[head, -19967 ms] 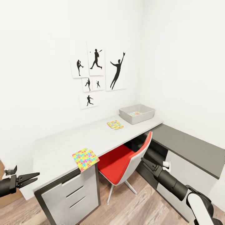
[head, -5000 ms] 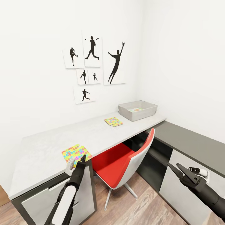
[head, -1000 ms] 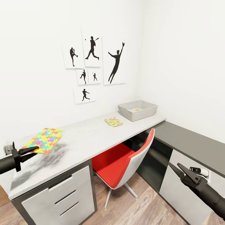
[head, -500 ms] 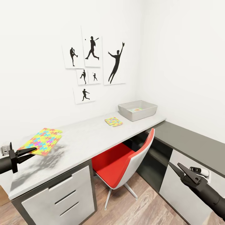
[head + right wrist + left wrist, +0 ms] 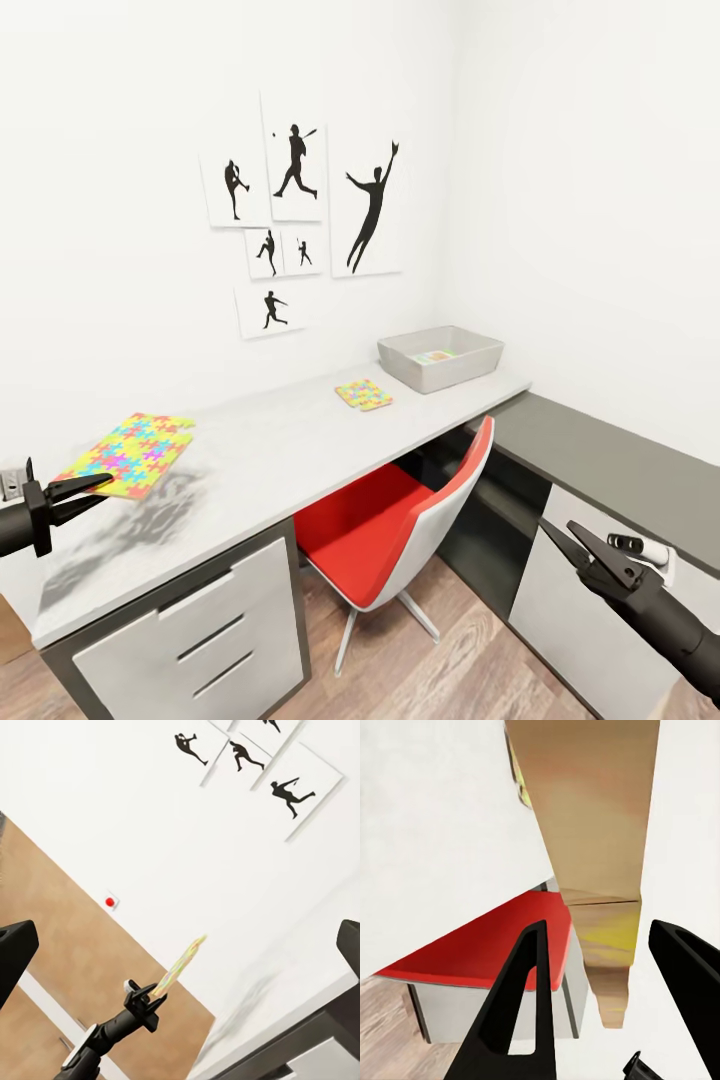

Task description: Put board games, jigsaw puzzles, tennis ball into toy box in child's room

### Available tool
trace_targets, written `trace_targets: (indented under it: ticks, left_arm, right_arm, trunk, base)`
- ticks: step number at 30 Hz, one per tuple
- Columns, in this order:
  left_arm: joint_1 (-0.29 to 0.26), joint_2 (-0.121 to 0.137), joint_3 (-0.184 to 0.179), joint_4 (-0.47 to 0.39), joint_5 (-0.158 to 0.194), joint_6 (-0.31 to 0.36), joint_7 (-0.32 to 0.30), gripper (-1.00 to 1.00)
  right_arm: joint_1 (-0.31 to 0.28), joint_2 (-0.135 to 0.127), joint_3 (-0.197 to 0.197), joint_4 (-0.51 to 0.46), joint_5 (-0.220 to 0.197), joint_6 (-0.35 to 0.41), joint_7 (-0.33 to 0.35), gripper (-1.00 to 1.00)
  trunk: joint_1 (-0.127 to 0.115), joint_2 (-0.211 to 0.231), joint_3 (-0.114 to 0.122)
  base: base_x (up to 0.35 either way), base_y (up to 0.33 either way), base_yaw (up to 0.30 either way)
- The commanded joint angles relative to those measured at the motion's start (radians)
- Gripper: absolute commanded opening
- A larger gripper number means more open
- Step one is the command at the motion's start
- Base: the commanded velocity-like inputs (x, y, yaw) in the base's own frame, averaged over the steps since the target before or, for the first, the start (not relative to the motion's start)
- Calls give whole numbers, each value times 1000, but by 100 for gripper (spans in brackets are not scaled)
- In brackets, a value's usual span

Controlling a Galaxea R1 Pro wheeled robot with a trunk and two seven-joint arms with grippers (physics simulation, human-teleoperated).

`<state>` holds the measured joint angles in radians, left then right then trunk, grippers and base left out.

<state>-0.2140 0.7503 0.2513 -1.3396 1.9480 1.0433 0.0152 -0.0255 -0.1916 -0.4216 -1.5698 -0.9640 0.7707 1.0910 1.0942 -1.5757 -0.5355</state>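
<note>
step: carrying jigsaw puzzle (image 5: pixel 130 453) | left gripper (image 5: pixel 92 487) clamped on its edge, lifted off table (image 5: pixel 290 440) | right gripper (image 5: pixel 572 541) spread wide, empty | next: I move it over toy box (image 5: pixel 440 357), release

Both arms are matte black cylinders ending in the left gripper (image 5: pixel 85 490) and right gripper (image 5: pixel 572 542), each with pointed black fingers

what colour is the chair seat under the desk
Red, with a white-grey shell; the swivel chair shows best in the head view.

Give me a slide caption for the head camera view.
Left gripper holds a jigsaw puzzle above the desk, with the toy box at its far end.
</note>
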Motion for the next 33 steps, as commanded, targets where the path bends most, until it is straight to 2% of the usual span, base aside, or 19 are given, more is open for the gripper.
trace_targets:
  ticks: [1,12,28,31,33]
  left_arm:
    - [-1,0,1,0,0,4,2,-100]
    - [-1,1,0,0,-1,4,1,-100]
    - [-1,2,0,0,-10,4,0,-100]
    - [-1,13,-2,0,-11,4,0,-100]
    - [-1,30,-5,0,-11,4,0,-100]
  right_arm:
    - [-1,0,0,-1,-4,6,0,100]
    - [-1,0,0,-1,-4,8,2,100]
    - [-1,-2,-3,2,-4,10,5,100]
    - [-1,-3,-4,2,-4,11,6,100]
    - [-1,-5,-4,2,-4,11,6,100]
  trunk:
    - [-4,7,2]
    - [-46,84,37]
    - [-108,196,103]
    - [-119,217,116]
    - [-127,231,124]
  base:
    - [0,0,0]
    - [0,0,-11]
    - [0,0,-201]
    - [0,0,-222]
    - [0,0,-222]
